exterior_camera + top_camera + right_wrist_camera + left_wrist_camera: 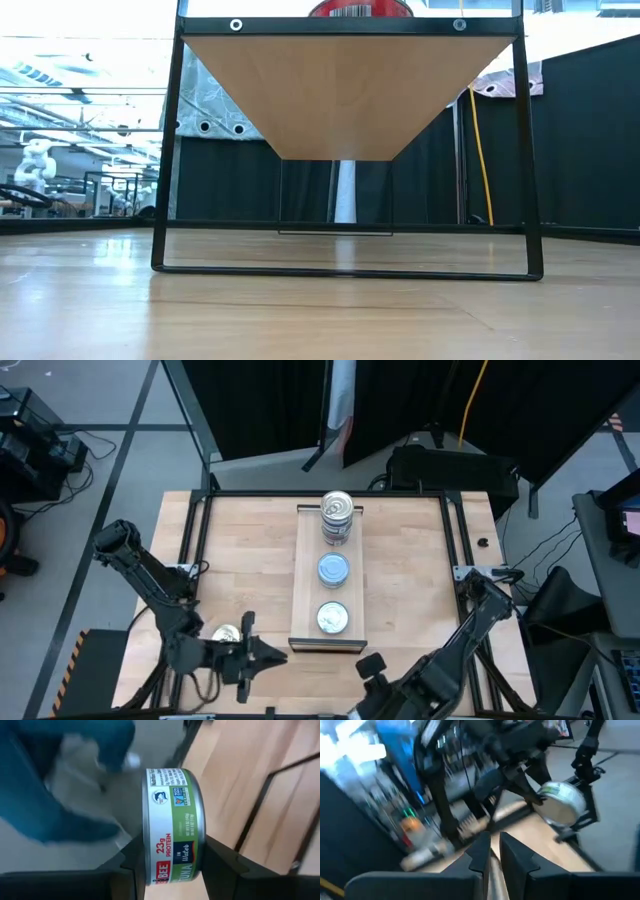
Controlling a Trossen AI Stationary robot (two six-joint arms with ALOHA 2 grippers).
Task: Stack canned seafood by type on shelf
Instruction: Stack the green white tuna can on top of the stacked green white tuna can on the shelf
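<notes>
The shelf (305,575), a long light-wood board on a black wire frame (345,270), runs down the table's middle. On it rest a stack of tins (337,518) at the far end, a blue-topped tin (333,569) and a pale-topped tin (332,617). Another tin (225,632) lies on the table by the left arm. My right gripper (172,865), near the table's front edge (372,665), is shut on a green-labelled tuna tin (172,820). My left gripper (495,840) is shut and empty, left of the shelf's near end (265,655), pointing level toward the right. My right gripper pinches the tuna tin between its two fingers (216,867), one on each flat end (201,827), so the label side faces the wrist camera. The fingers slant downward. The tin stands on edge in the hold, lifted clear of the table.
Black rails (195,530) run along the table's left and right sides. The tabletop to either side of the shelf is wood (250,550). In the low view a red-sided tin (360,8) shows on top of the shelf board.
</notes>
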